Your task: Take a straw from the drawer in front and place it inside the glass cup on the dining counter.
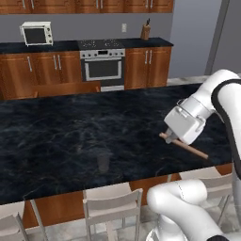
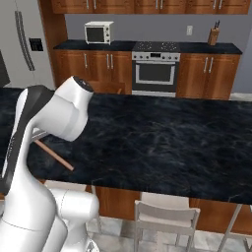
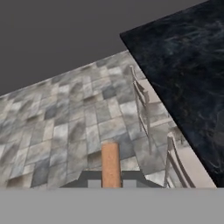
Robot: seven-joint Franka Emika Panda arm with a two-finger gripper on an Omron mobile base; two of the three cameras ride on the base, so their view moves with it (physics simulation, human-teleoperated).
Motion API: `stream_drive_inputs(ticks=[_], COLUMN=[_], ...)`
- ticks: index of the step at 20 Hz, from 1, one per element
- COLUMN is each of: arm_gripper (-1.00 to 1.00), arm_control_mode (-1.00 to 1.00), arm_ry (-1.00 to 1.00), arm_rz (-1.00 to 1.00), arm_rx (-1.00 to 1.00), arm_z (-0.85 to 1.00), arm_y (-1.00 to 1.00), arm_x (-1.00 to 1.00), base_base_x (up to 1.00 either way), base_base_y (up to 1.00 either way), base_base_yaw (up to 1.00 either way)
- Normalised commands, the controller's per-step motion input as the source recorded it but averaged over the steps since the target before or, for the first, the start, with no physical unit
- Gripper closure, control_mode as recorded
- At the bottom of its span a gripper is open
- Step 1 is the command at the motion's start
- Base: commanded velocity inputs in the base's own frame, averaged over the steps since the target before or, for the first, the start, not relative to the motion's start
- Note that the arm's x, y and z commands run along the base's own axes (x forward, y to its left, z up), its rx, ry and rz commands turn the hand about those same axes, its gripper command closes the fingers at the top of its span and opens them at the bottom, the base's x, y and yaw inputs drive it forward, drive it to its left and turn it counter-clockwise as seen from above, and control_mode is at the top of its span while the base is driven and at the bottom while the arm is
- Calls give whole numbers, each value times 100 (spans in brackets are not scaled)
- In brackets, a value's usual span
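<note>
My gripper (image 1: 168, 137) hangs over the right part of the dining counter (image 1: 56, 136), shut on the straw (image 1: 188, 148). The straw is a thin reddish-brown stick that slants down to the right from the fingers, just above the black stone. In the hand view the straw (image 3: 110, 164) stands between the two dark tips of the gripper (image 3: 111, 183). In the right base view the straw (image 2: 56, 156) pokes out from behind my arm. The glass cup (image 1: 102, 162) stands upright as a faint grey tumbler near the counter's front edge, well left of the gripper. The drawer is out of view.
Pale chairs (image 1: 110, 200) (image 1: 214, 181) are tucked under the counter's near edge; the hand view has chairs (image 3: 146, 109) over a tiled floor (image 3: 65, 122). Far behind stand the steel oven (image 1: 102, 66), a microwave (image 1: 36, 33) and a knife block (image 1: 145, 30).
</note>
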Motion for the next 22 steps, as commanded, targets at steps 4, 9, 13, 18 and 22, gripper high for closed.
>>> stream_drive_inputs(ticks=[4,9,13,18,22], arm_gripper=[100,100,100,100,100], arm_control_mode=[-100,-100,-100,-100,-100], arm_ry=[0,0,0,0,0], arm_rz=[0,0,1,0,2], arm_rx=[8,7,4,3,4], arm_z=[16,15,2,0,0], arm_y=[9,1,0,0,4], arm_x=[89,78,65,56,45], base_base_x=[0,0,0,0,0], base_base_y=[0,0,0,0,0], base_base_yaw=[0,0,0,0,0])
